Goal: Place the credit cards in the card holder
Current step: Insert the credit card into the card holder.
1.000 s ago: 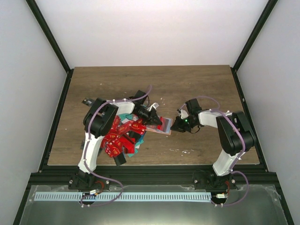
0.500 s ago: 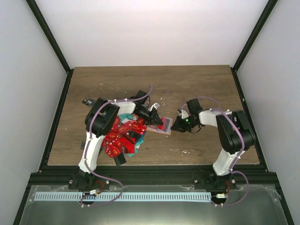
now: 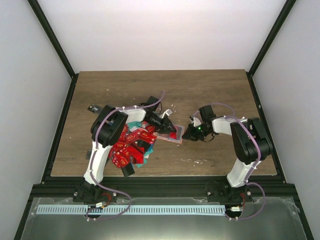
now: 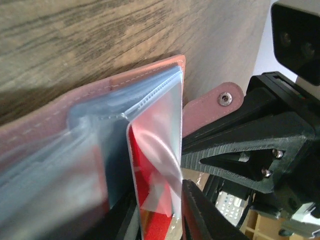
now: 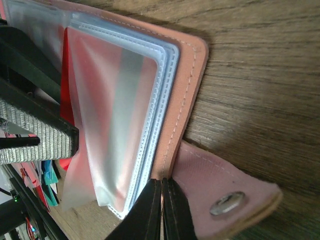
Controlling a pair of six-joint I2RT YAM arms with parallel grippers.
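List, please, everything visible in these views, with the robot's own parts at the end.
table: one, brown wood, under everything
credit cards: a pile, mostly red, some teal and black, by the left arm
card holder: one, salmon-pink, open, mid-table
clear sleeves: several, inside the card holder
red card: one, partly in a sleeve
snap tab: one, pink, on the holder's edge
left pincer: black, open, at the red card
right pincer: black, shut on the card holder's cover
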